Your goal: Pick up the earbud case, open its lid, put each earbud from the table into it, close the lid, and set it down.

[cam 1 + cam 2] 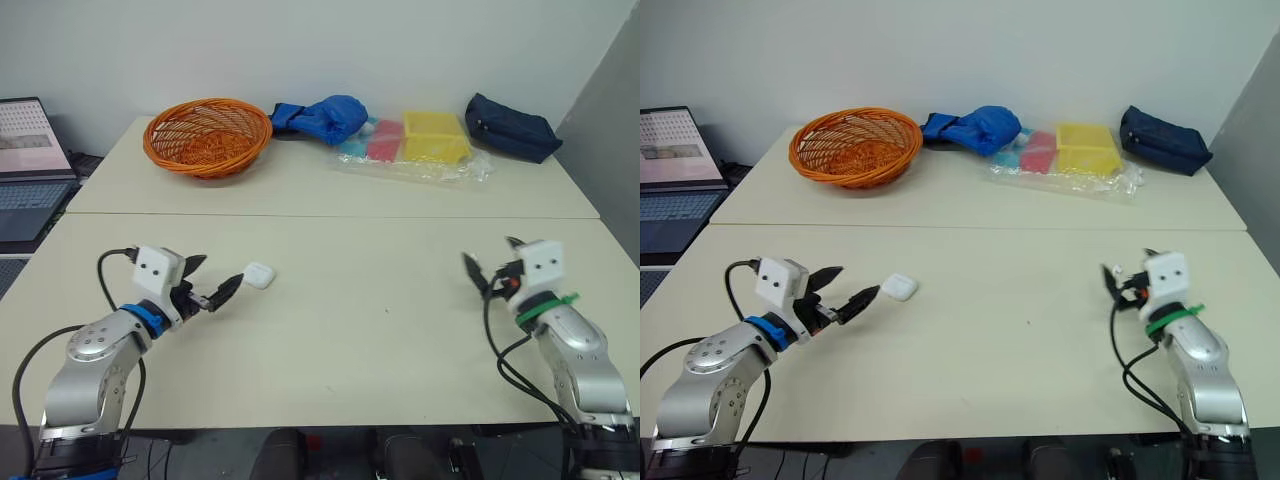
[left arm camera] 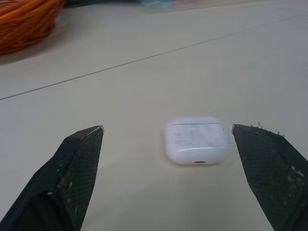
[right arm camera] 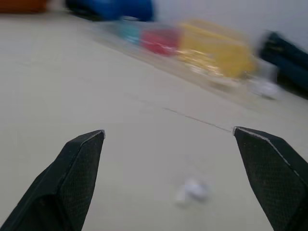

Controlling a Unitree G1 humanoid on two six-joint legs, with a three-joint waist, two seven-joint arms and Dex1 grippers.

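1. The left gripper (image 1: 220,272) is hovering low over the left part of the near table (image 1: 350,340). Its two black fingers are standing spread wide and gripping nothing.
2. The earbud case (image 1: 259,275), white and with its lid down, is lying flat on the table just past the left fingertips. It is sitting in line with the gap between them and nearer to one finger; contact with that finger cannot be confirmed.
3. The right gripper (image 1: 490,265) is hanging over the right part of the same table, well apart from the case. Its fingers are also standing wide apart and empty.
4. A small white object (image 3: 192,190) is lying on the table ahead of the right fingers, too blurred to identify.
5. On the far table, an orange basket (image 1: 207,135), a blue bag (image 1: 325,118), a clear packet of coloured boxes (image 1: 415,145) and a dark pouch (image 1: 512,127) are sitting in a row.
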